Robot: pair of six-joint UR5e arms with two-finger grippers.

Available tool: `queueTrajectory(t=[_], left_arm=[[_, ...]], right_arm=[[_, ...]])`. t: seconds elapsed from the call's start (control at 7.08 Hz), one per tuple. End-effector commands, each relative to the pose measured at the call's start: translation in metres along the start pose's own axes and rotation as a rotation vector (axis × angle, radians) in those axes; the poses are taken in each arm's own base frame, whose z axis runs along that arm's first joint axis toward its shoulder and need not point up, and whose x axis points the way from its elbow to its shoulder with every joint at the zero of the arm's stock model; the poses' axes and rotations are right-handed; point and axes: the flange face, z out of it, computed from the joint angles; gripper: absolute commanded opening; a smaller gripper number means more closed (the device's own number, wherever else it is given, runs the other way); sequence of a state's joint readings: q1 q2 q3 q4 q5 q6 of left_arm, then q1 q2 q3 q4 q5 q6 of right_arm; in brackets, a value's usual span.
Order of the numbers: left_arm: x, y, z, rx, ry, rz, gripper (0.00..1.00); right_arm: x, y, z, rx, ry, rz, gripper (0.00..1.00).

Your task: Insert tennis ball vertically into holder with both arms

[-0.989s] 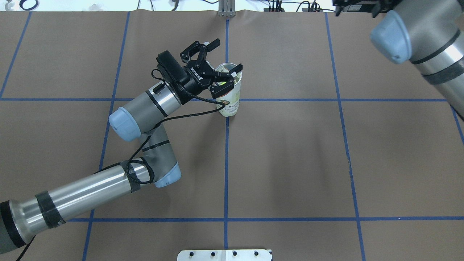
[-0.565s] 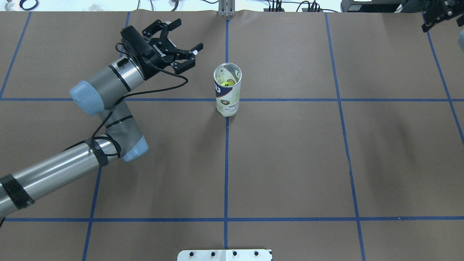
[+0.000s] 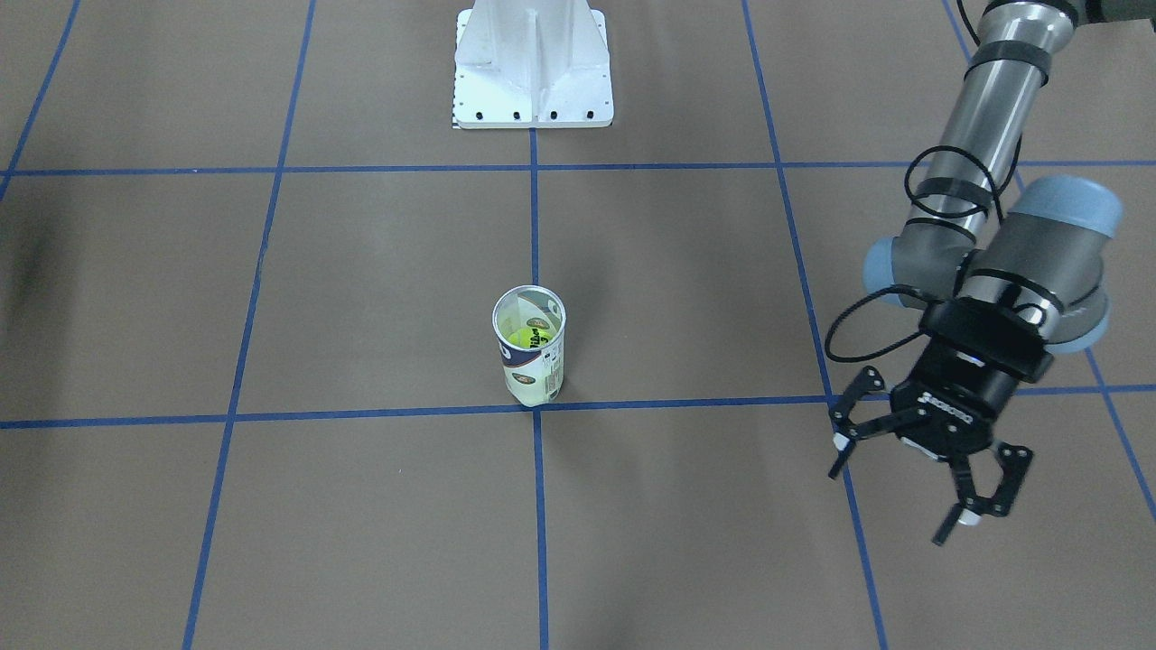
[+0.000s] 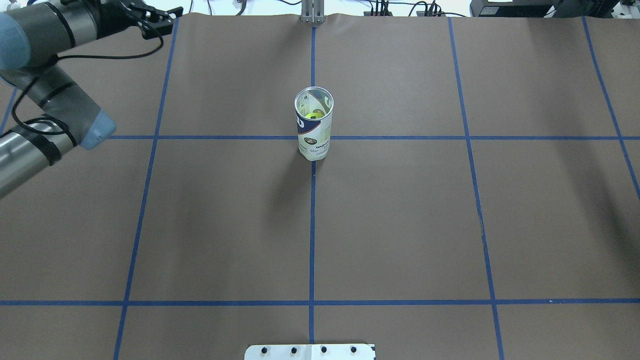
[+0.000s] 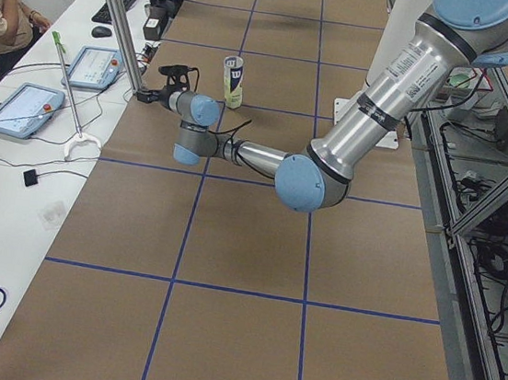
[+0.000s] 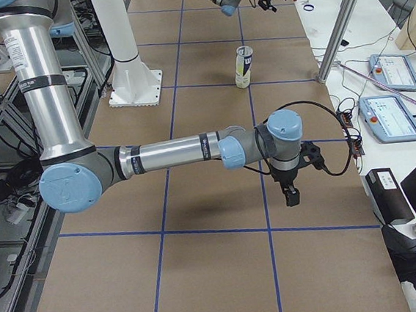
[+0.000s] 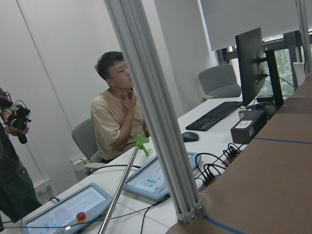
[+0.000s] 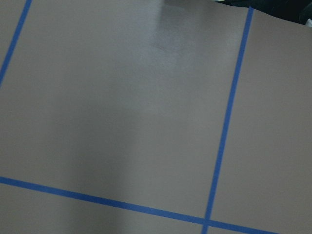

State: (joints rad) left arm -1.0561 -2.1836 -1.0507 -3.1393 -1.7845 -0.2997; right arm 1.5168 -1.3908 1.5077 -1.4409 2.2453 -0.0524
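The holder (image 3: 529, 361), a clear tube with a white and navy label, stands upright on the brown table mat where two blue tape lines cross; it also shows from above (image 4: 313, 132). A yellow-green tennis ball (image 3: 521, 338) lies inside it, seen through the open top (image 4: 315, 115). My left gripper (image 3: 890, 504) hangs open and empty well to the side of the holder, near the table's far edge. My right gripper (image 6: 293, 186) shows only in the exterior right view, low over the mat far from the holder, and it is open.
The white pedestal base (image 3: 533, 63) sits at the robot's side of the table. Beyond the far edge stand a metal post (image 7: 156, 122), tablets and a desk with a seated person (image 7: 114, 117). Blue tape lines (image 8: 226, 122) grid the mat.
My open left gripper has drawn back from the holder's rim to the far left corner of the table. The right arm has left the overhead view. The ball stays in the holder.
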Motion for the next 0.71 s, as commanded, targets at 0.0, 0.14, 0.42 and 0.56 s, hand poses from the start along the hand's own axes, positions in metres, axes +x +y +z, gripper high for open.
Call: queueTrajectory(t=[0.0, 0.14, 0.42, 0.56], left_arm=[[-0.06, 0.007, -0.014, -0.212, -0.014, -0.052, 0.99], [-0.078, 0.007, -0.022, -0.233, -0.052, -0.004, 0.99], [-0.135, 0.052, -0.062, -0.371, -0.175, 0.058, 0.99], [-0.156, 0.062, -0.075, -0.458, -0.218, 0.036, 0.99]], right_arm=[[0.007, 0.006, 0.0, 0.003, -0.007, -0.008, 0.99], [0.009, 0.007, -0.001, 0.003, -0.007, -0.004, 0.99], [0.009, 0.008, -0.001, 0.003, -0.007, -0.002, 0.99], [0.01, 0.009, 0.0, 0.002, -0.007, -0.001, 0.99]])
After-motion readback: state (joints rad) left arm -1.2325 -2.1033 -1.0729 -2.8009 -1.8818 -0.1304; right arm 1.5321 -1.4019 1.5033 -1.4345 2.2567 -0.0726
